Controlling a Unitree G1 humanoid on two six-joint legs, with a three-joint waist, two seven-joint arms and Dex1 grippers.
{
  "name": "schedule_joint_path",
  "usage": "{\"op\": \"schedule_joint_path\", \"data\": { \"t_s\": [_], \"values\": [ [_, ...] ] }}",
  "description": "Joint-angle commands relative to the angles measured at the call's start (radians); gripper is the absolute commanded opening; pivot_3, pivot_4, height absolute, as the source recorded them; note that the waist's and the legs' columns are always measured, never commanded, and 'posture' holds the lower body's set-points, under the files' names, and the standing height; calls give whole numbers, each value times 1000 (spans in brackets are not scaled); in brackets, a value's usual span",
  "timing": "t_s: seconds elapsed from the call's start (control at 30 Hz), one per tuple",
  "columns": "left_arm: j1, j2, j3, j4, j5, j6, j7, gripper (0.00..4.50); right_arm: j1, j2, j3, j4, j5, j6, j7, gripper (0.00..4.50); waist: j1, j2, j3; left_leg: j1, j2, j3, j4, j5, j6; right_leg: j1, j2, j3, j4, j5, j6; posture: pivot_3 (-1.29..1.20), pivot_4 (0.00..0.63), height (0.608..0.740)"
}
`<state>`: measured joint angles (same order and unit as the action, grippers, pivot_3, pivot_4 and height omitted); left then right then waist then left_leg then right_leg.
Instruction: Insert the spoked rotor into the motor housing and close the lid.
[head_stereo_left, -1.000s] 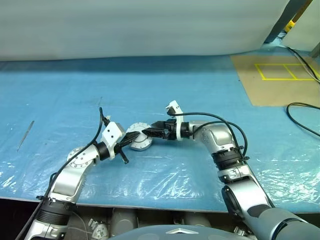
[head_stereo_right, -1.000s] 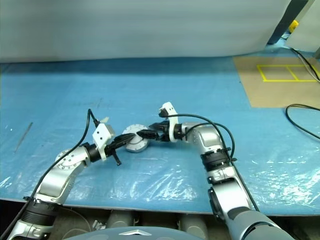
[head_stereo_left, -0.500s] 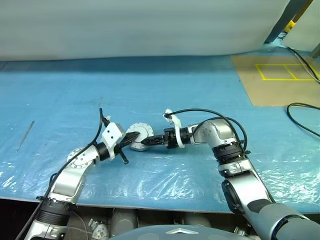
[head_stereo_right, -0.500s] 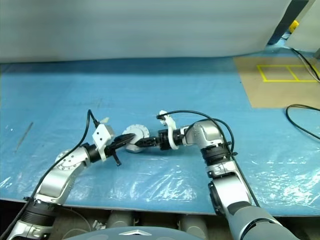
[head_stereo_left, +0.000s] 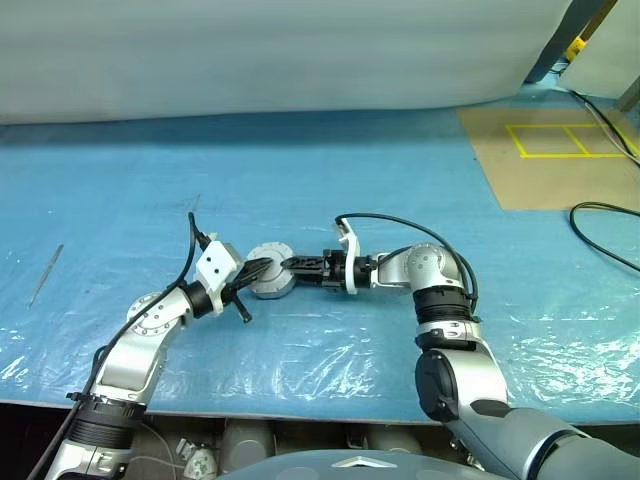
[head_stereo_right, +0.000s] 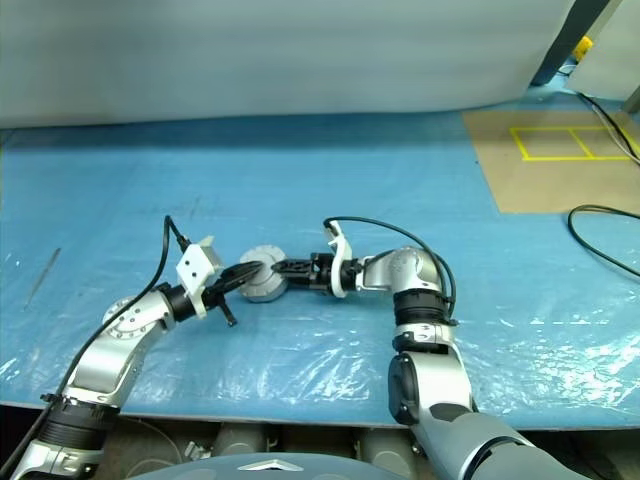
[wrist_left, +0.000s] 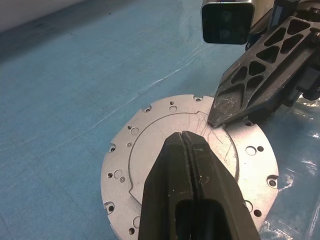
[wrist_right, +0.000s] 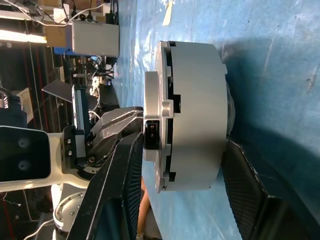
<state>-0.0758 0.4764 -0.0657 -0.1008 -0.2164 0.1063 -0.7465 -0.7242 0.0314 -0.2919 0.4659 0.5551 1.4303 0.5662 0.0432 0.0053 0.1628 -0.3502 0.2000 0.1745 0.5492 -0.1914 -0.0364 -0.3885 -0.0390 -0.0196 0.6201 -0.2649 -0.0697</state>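
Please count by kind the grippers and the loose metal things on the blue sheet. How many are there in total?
grippers: 2 (left gripper, right gripper)
motor housing: 1
thin metal rod: 1
total: 4

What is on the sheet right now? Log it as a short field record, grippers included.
surface: blue plastic sheet
motor housing: on the sheet, between the two grippers
lid: down on the housing, plain side up
left gripper: shut, tips over the lid
right gripper: at the housing, reaching in from the robot's right
elsewhere: thin metal rod far left; black cable far right
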Motion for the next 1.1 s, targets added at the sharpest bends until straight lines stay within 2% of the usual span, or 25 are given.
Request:
{"op": "schedule_joint_path", "data": {
  "t_s": [0.03,0.1,0.2,0.33,0.47,0.7,0.77,0.83,1.0,1.1],
  "values": [
    [31,5,-42,59,39,33,-3,0,-18,43,-7,-51,59,7,-9,1965,0,0,0,0,0,0,0,0,0,0,0,0,0,0,0,0,150,740],
    [31,4,-42,59,38,33,-2,0,-27,59,-51,-34,64,2,-36,1961,0,0,0,0,0,0,-1,0,0,0,0,0,0,0,0,0,150,740],
    [31,4,-43,61,37,32,0,0,-68,99,-188,10,104,-26,-102,1958,-1,0,0,1,0,0,-2,0,-1,-1,0,0,0,0,0,0,150,740],
    [33,2,-43,56,37,33,7,0,-76,104,-193,21,86,-62,-139,1843,0,0,0,0,0,0,-3,1,-1,-2,0,0,0,0,0,0,150,740],
    [35,3,-44,56,37,31,8,0,-58,95,-141,5,75,-60,-129,1832,0,0,0,-1,0,0,-3,1,-1,-2,0,0,0,0,0,0,150,740],
    [32,2,-47,59,37,29,9,0,-74,125,-238,36,125,-69,-199,1796,2,0,0,0,-1,0,-3,1,-1,-1,0,0,0,0,0,0,150,740],
    [31,0,-49,61,38,28,9,0,-86,135,-273,49,148,-73,-221,1324,5,1,0,-1,-1,0,-3,1,-1,-2,-1,0,0,0,0,0,150,740],
    [30,0,-50,62,38,27,9,0,-99,142,-308,64,176,-74,-247,1281,5,1,0,-1,-1,0,-3,1,-1,-1,-1,0,-1,0,0,0,150,740],
    [31,-3,-45,63,37,25,14,0,-64,120,-182,30,139,-84,-226,1281,3,1,1,-1,-1,0,-3,1,-1,-2,-1,0,-1,0,0,0,150,740],
    [17,-46,7,56,-22,34,47,0,-35,109,-102,1,116,-88,-209,1281,-1,1,1,0,-1,0,-3,1,-1,-2,0,0,-1,0,0,0,150,740]
  ]
}}
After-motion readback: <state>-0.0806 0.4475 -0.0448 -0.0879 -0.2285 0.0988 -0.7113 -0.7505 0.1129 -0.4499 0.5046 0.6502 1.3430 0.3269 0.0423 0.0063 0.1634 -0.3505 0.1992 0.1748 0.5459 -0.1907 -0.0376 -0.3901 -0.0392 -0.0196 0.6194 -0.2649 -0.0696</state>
